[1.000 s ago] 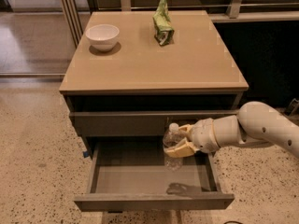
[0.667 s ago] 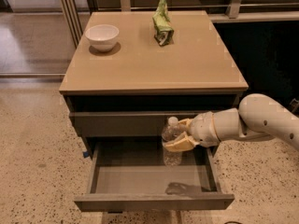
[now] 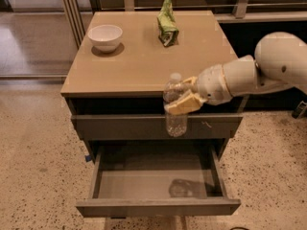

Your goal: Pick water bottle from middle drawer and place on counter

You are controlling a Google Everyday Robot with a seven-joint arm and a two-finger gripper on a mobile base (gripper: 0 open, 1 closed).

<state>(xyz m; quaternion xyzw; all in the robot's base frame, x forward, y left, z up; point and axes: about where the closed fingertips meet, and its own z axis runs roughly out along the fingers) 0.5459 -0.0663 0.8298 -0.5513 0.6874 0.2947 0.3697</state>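
Your tan two-finger gripper (image 3: 186,98) has its jaws clamped on the small clear plastic water bottle (image 3: 176,122), held upright right at the front edge of the tan-beige tabletop (image 3: 139,63), above the open grey-brown middle drawer (image 3: 158,206). A round white bowl (image 3: 105,36) sits back-left up top.

Your arm (image 3: 240,75) reaches in angled downward from the right of the counter (image 3: 139,56), wrist straight. Your gripper (image 3: 178,96) sits at the counter's front edge, right of centre, tan fingers (image 3: 184,104) clamped across the upright water bottle (image 3: 175,122).
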